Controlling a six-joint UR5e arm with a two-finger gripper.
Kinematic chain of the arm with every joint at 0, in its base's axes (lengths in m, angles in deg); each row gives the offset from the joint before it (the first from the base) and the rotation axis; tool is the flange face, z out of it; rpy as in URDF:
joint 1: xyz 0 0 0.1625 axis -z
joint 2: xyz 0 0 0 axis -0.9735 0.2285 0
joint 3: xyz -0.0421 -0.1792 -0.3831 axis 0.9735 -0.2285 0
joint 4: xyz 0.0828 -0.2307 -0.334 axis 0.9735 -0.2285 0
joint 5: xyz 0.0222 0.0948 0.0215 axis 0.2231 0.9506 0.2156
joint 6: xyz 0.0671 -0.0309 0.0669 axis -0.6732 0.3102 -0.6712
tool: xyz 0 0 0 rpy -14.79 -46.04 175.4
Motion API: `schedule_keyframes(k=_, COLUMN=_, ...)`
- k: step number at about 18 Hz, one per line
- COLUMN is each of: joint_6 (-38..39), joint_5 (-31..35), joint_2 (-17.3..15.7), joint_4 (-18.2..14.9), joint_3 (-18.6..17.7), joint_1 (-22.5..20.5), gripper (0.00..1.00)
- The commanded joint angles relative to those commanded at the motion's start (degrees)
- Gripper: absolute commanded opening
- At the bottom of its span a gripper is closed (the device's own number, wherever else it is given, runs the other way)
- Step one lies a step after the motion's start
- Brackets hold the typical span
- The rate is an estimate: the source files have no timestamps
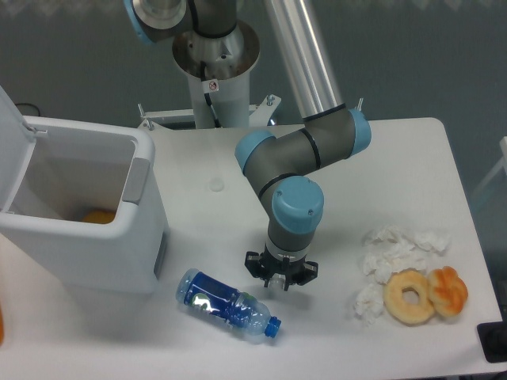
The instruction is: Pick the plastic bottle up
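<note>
Plastic bottle (228, 305) lies just left below the end effector (280, 278), whose finger spacing is unclear.

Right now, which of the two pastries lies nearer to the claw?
The pale ring doughnut with the hole; the darker orange pastry touches its far side.

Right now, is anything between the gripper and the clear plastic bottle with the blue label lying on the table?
Nothing visible does. The gripper hangs close beside the clear, blue-labelled, blue-capped plastic bottle, with only bare white table between them.
</note>
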Motion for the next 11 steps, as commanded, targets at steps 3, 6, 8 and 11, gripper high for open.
schedule_keyframes(k=3, joint_6=-0.2, joint_5=0.0, joint_2=-0.4, joint_4=0.1, joint_3=0.8, joint_1=0.0, gripper=0.39)
schedule_keyframes(k=6, joint_6=-2.3, joint_5=0.0, joint_2=-1.3, joint_4=0.0, joint_3=2.0, joint_1=0.0, gripper=0.37)
schedule_keyframes(k=8, joint_6=-5.0, joint_5=0.0, joint_2=-2.5, joint_4=-0.1, joint_3=3.6, joint_1=0.0, gripper=0.37)
schedule_keyframes(k=11, joint_6=-9.2, joint_5=-0.1, joint_2=-4.7, joint_4=0.0, joint_3=5.6, joint_1=-0.2, gripper=0.37)
